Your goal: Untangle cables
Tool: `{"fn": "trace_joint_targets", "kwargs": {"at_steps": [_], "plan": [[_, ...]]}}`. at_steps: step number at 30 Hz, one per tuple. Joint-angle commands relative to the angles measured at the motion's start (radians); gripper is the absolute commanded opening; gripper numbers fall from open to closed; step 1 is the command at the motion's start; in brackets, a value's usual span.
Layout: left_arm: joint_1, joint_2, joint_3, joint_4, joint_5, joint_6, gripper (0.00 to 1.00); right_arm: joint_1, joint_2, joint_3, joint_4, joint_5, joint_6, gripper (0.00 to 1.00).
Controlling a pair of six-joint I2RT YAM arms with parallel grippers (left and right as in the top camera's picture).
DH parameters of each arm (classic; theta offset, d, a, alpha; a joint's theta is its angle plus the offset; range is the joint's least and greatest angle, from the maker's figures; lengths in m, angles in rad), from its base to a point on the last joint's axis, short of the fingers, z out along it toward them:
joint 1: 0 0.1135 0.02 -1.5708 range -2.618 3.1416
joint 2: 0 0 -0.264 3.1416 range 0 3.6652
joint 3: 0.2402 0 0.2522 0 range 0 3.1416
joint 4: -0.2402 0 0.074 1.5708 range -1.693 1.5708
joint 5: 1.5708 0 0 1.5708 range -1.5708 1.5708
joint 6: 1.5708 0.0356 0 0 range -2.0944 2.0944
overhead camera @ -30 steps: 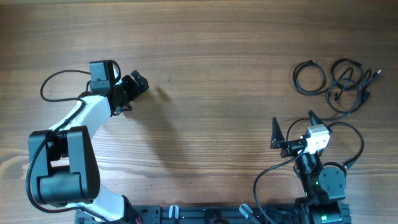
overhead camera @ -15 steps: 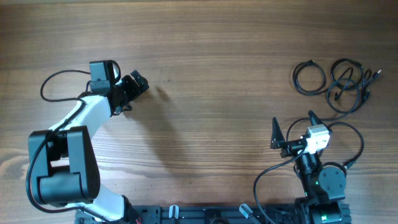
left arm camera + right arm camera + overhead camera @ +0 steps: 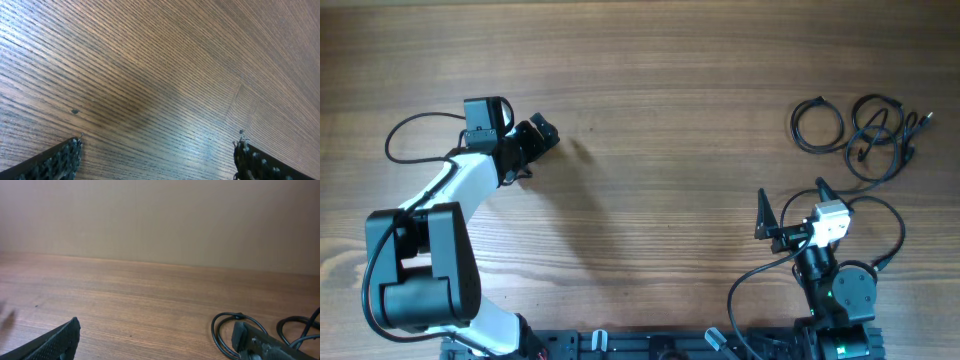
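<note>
Thin black cables lie at the far right of the wooden table. One is a separate round coil (image 3: 817,125). Beside it on the right is a looser bunch of loops with plug ends (image 3: 880,135). In the right wrist view the round coil (image 3: 225,330) shows just past my right finger. My right gripper (image 3: 790,205) is open and empty, near the front right, short of the cables. My left gripper (image 3: 538,135) is open and empty at the left over bare wood; its two finger tips show in the left wrist view (image 3: 157,155).
Thicker black wires (image 3: 890,225) loop from the right arm's base, and another (image 3: 410,125) curves behind the left arm. The arm bases and a black rail (image 3: 650,345) run along the front edge. A plain wall (image 3: 160,220) stands behind the table.
</note>
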Motion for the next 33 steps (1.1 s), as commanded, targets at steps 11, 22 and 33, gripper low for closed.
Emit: {"fn": "trace_joint_targets", "kwargs": {"at_steps": [11,22,33], "plan": [[-0.003,-0.012,-0.002,-0.001,0.009,0.019,1.0,0.003,-0.016,-0.001,0.002,-0.012,-0.018,1.0],[-0.003,-0.233,-0.002,-0.001,0.009,0.019,1.0,0.003,-0.015,-0.001,0.002,-0.012,-0.017,1.0],[-0.108,-0.371,-0.002,-0.002,0.009,0.019,1.0,0.003,-0.014,-0.001,0.002,-0.012,-0.017,1.0]]}}
